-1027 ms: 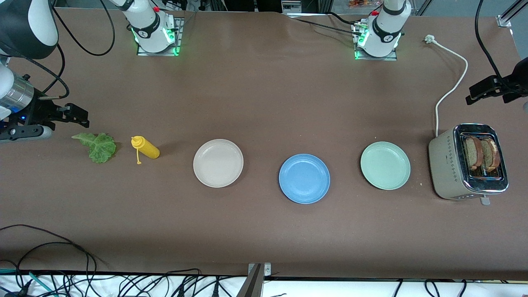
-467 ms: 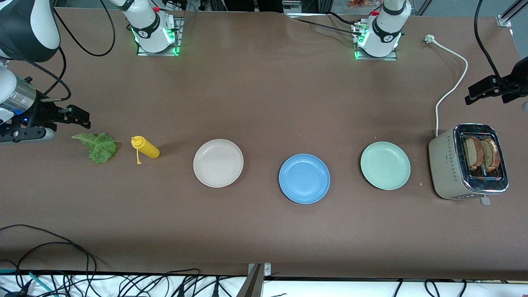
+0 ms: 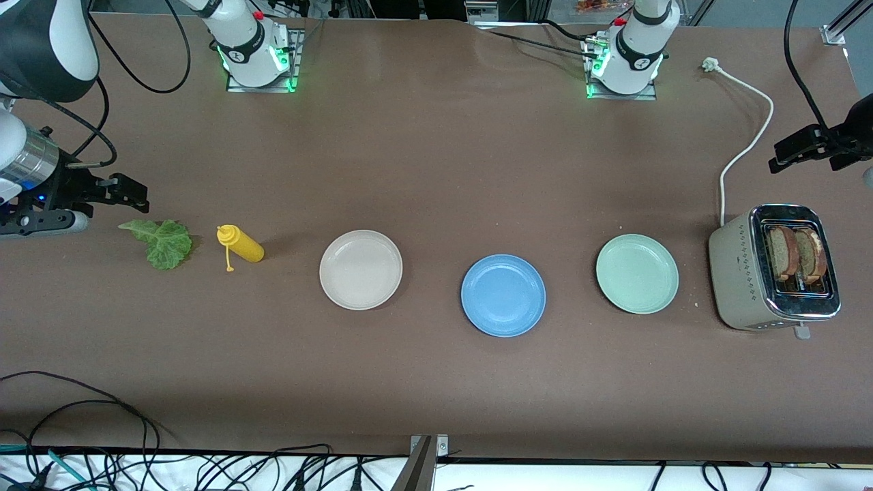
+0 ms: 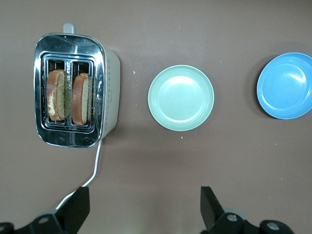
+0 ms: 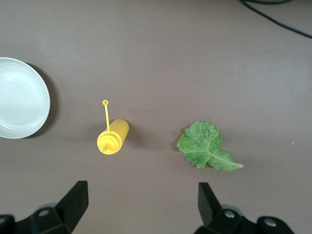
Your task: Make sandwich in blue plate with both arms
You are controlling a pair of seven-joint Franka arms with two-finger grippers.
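- The blue plate [image 3: 503, 295] sat nearest the front camera, bare, roughly mid-table, well apart from both grippers.
- In a row with it, slightly farther back: a pale mint-green plate [image 3: 637, 273] toward the left arm's end and a beige-white plate [image 3: 361, 269] toward the right arm's end, both bare too.
- The toaster [image 3: 774, 267] stood at the left arm's end, just past the mint plate, with the two brown bread slices [image 3: 796, 255] upright in its slots. Its white cord [image 3: 743, 146] ran off toward the arm bases.
- At the right arm's end, a yellow squeeze bottle [image 3: 239, 245] lay on its side beside the lettuce leaf [image 3: 161, 241], which was flat on the table.
- The right gripper [image 5: 141, 204] hung up in the air, jaws spread wide and holding nothing. I think it was over the table just past the leaf rather than right above it, but it's hard to judge.
- The left gripper [image 4: 144, 207] was up too, jaws wide apart and empty, over the table by the cord; the bread in the toaster lay off to one side of its jaws, not between them.
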